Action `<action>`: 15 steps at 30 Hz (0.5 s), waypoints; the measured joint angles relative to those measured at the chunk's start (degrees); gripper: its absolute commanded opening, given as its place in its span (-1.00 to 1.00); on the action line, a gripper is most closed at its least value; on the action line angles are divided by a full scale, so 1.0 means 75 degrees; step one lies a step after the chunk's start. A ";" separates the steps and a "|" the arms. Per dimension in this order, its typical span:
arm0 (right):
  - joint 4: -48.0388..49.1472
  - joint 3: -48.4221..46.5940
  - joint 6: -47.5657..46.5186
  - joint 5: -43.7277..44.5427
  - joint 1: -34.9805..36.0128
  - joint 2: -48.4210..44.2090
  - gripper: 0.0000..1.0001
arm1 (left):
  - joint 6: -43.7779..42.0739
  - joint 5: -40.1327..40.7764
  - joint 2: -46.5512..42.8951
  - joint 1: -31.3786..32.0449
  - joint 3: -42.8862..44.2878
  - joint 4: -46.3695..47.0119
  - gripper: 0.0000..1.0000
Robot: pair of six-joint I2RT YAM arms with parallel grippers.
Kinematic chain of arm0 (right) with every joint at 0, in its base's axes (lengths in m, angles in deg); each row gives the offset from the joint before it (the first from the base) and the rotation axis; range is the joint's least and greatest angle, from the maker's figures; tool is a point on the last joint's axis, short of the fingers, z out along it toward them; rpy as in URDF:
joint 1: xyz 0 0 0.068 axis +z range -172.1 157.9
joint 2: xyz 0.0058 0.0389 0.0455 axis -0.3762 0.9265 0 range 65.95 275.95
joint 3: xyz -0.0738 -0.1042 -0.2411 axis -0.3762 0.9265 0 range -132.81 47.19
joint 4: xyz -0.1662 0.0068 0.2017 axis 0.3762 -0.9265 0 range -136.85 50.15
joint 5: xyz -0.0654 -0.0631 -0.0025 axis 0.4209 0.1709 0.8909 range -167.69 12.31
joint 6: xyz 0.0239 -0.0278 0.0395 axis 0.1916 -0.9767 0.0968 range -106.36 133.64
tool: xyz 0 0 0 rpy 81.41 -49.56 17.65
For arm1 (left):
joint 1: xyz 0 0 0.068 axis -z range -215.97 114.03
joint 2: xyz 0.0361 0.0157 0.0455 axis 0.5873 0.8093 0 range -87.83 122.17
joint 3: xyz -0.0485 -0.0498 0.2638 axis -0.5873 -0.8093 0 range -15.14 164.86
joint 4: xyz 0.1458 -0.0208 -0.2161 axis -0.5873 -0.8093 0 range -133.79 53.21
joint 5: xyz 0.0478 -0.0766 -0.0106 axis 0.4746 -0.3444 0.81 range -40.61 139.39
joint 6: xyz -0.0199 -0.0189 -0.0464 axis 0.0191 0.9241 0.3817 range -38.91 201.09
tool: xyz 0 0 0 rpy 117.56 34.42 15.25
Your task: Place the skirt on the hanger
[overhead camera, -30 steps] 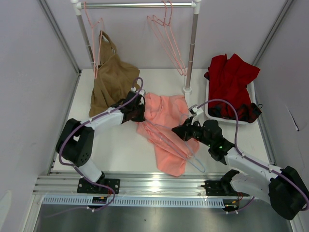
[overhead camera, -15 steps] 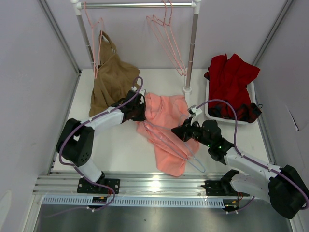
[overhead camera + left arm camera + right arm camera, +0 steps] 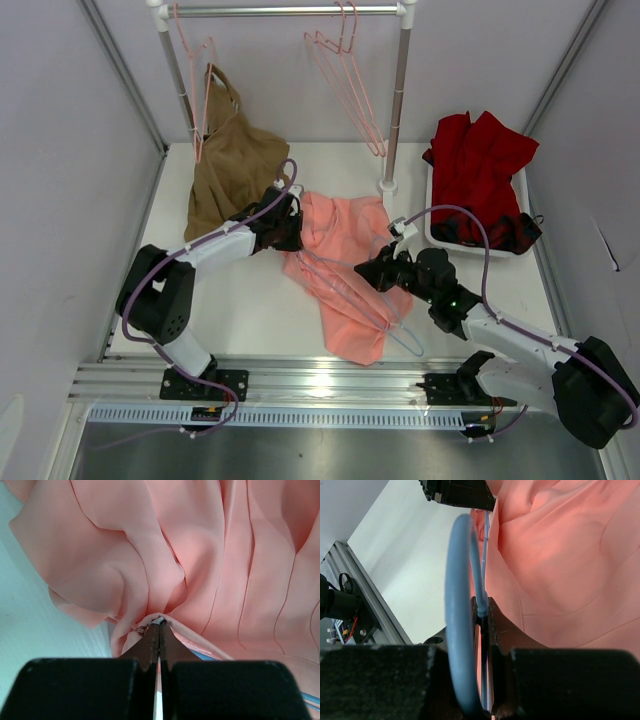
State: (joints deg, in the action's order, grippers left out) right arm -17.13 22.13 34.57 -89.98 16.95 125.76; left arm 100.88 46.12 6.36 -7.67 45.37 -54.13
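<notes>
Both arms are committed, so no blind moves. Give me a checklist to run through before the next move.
1. Left pincer shut on a fold of the skirt: ok.
2. Right pincer shut on the wire of the hanger: ok.
3. Hanger threaded inside the skirt's opening: cannot tell; from above, the wire only shows lying across the fabric.
4. Skirt hanging from the hanger: not ok; it lies crumpled on the table.
5. Arms apart from each other: ok; the skirt lies between the two pincers.
</notes>
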 measured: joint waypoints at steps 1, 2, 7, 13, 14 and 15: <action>0.0003 0.0000 0.0003 0.0000 0.0009 0.0026 -1.00 | -0.0029 -0.0012 0.0000 0.0000 0.0000 -0.0006 -1.00; 0.0020 0.0000 0.0003 0.0006 0.0032 0.0044 -1.00 | -0.0044 -0.0023 0.0000 0.0000 0.0000 -0.0015 -1.00; 0.0102 0.0000 0.0000 0.0070 0.0102 0.0070 -1.00 | -0.0050 -0.0085 0.0000 0.0000 0.0009 -0.0061 -1.00; 0.0175 -0.0003 0.0000 0.0187 0.0134 0.0099 -1.00 | -0.0061 -0.0189 0.0000 -0.0009 0.0009 -0.0085 -1.00; 0.0181 0.0000 -0.0003 0.0201 0.0137 0.0099 -1.00 | -0.0070 -0.0198 0.0000 -0.0012 0.0009 -0.0087 -1.00; 0.0184 -0.0003 -0.0003 0.0210 0.0149 0.0099 -1.00 | -0.0079 -0.0204 0.0000 -0.0015 0.0009 -0.0099 -1.00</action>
State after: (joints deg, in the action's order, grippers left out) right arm -15.75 22.11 34.55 -88.41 18.06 126.50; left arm 100.29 44.59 6.36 -7.78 45.44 -54.87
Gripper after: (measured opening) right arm 0.118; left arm 0.003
